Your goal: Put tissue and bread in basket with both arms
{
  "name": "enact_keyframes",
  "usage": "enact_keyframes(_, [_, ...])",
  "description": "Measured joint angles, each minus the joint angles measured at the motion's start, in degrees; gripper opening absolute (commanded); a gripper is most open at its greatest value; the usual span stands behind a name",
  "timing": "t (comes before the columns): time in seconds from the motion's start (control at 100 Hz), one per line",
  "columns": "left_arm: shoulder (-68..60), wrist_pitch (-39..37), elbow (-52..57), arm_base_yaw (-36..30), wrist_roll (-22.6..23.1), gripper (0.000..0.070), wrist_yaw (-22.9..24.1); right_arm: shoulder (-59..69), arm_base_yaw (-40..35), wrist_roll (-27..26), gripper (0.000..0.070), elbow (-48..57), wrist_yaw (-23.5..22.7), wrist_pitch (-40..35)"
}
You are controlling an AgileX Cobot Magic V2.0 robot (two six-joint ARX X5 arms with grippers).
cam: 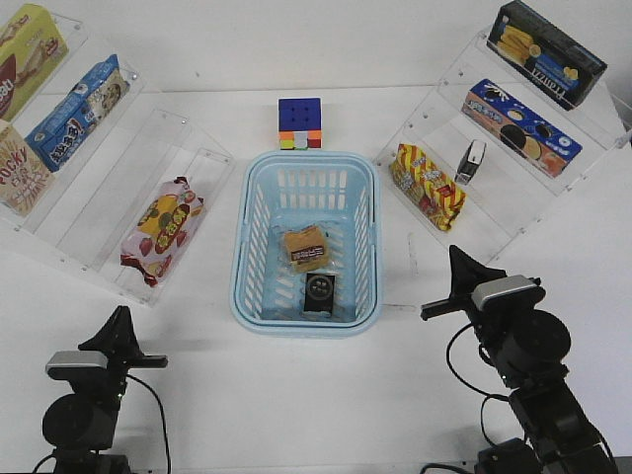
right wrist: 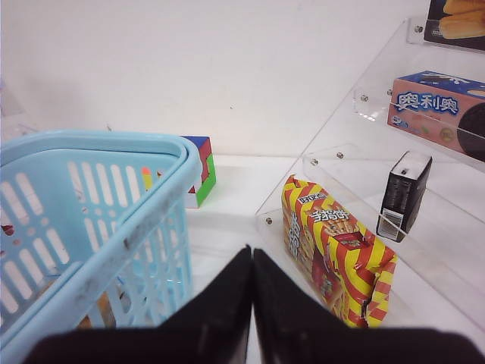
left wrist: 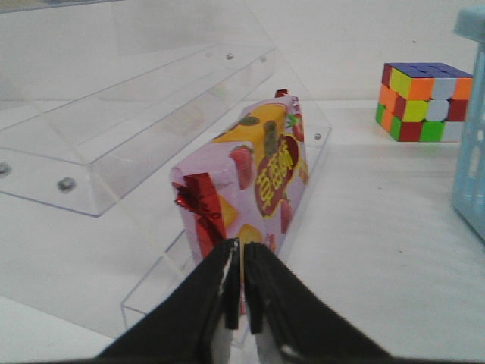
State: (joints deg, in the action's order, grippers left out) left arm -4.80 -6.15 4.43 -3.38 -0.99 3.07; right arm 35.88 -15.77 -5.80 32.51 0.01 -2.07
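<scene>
The light-blue basket (cam: 253,247) stands at the middle of the table. The bread (cam: 306,248), golden-tan in clear wrap, lies on its floor. The black tissue pack (cam: 319,292) with a round white emblem lies just in front of the bread, also inside the basket. My left gripper (cam: 118,320) is shut and empty, low at the front left, well clear of the basket. My right gripper (cam: 456,259) is shut and empty, to the right of the basket. In the right wrist view the closed gripper (right wrist: 252,256) sits beside the basket wall (right wrist: 91,220).
A pink snack packet (left wrist: 258,174) lies on the left acrylic shelf, right ahead of my closed left gripper (left wrist: 242,250). A Rubik's cube (cam: 299,122) stands behind the basket. A red-and-yellow packet (right wrist: 333,250), a small black box (right wrist: 404,193) and cookie boxes fill the right shelf.
</scene>
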Motion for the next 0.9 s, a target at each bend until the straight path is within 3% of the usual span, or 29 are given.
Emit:
enact_keyframes(0.35, [4.48, 5.42, -2.47, 3.43, 0.0, 0.0001, 0.0, 0.0, 0.0, 0.0, 0.0003, 0.02, 0.0, 0.09])
enact_keyframes(0.9, [4.37, 5.27, -2.47, 3.41, 0.0, 0.0001, -0.02, 0.0, 0.0, 0.0, 0.0003, 0.02, 0.0, 1.49])
